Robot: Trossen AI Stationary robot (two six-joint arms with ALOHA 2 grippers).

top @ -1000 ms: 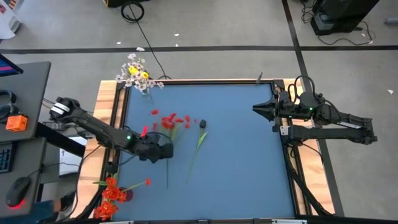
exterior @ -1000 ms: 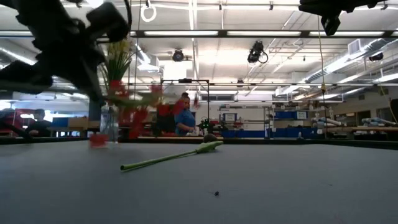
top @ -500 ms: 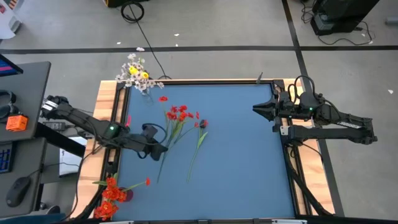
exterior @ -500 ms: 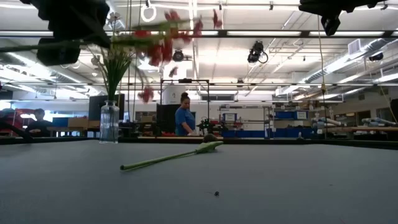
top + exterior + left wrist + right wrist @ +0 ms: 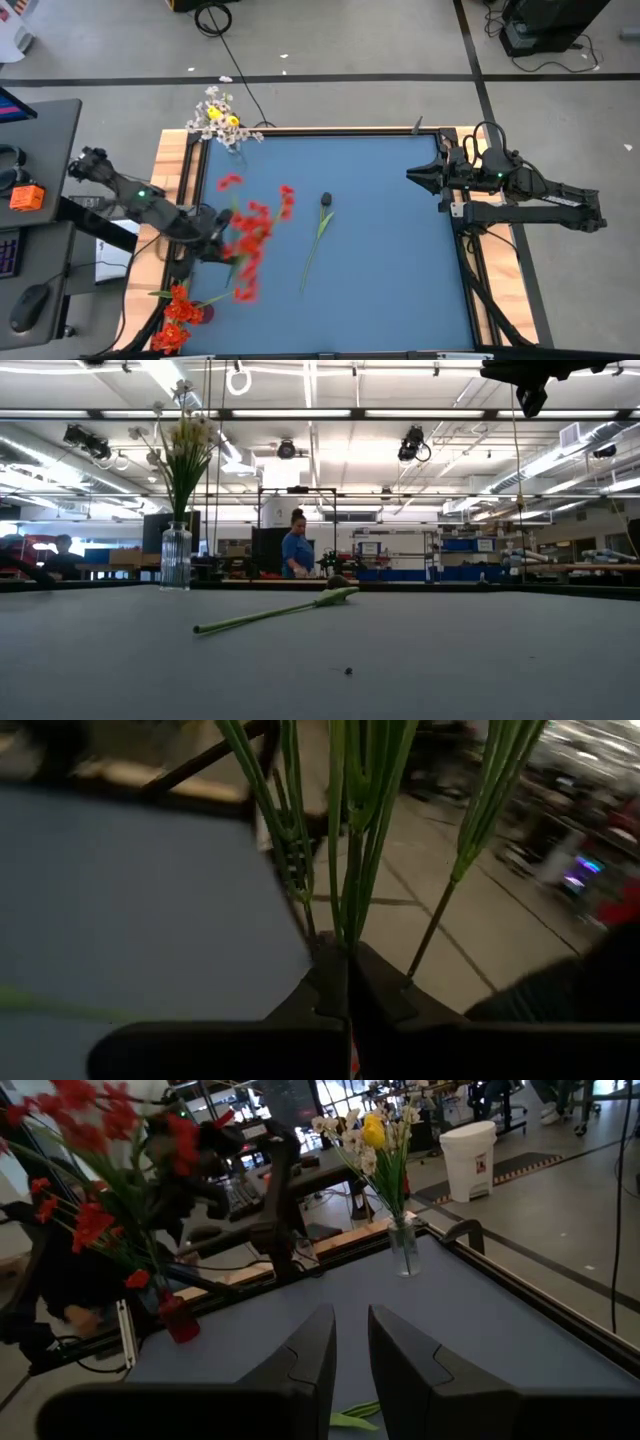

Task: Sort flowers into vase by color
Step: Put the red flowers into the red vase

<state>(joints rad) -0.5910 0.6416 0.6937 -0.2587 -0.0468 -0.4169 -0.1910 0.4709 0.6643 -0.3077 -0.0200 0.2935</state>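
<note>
While clamped in left pincer, red flowers fan beyond it.

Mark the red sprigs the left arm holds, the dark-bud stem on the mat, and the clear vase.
Red-blossomed green sprigs (image 5: 250, 232), high view, on the blossoms.
Dark-budded green stem (image 5: 316, 238), high view, on mid-stem.
Clear glass vase (image 5: 176, 558), low view, on its body.
</note>
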